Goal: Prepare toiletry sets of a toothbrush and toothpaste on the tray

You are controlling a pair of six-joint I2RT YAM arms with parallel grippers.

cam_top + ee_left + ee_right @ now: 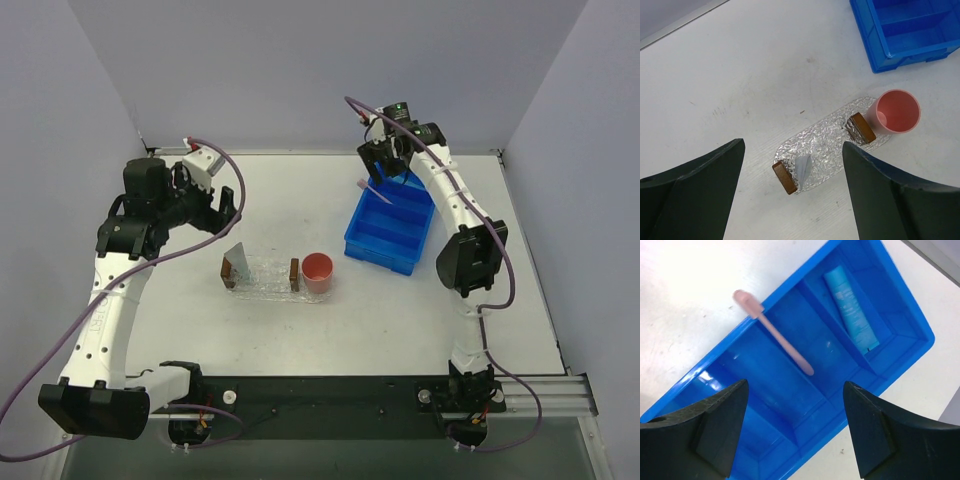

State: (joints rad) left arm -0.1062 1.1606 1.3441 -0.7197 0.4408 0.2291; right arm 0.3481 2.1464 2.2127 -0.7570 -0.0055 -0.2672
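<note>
Top external view: the white matte surface point(300, 200) carries everything; the left arm point(110, 290) is bent over its left side and the right arm point(455, 205) reaches toward its far edge.
Tray point(825, 145): clear oval sheet with a crinkled, bumpy texture, lying mid-surface; a brown block point(784, 177) sits at its left end and another at its right.
Toothpaste: a whitish-grey flat tube point(802, 170) stands upright on the tray against the left block; a light blue tube point(851, 307) lies flat in the bin's end compartment.
Toothbrush point(782, 340): thin pink stick with a rounded head, slanted in the bin; the head pokes over a long wall and the tail sits in the middle compartment.
Blue bin point(380, 255): glossy divided plastic, right of the middle, toward the far edge.
Pink cup point(897, 111): smooth and round, mouth up, at the tray's right end.
Left pincer point(793, 147): spread wide, empty, tilted sideways beyond the tray's left end.
Right pincer point(795, 385): spread, empty, hanging above the bin, clear of the toothbrush.
</note>
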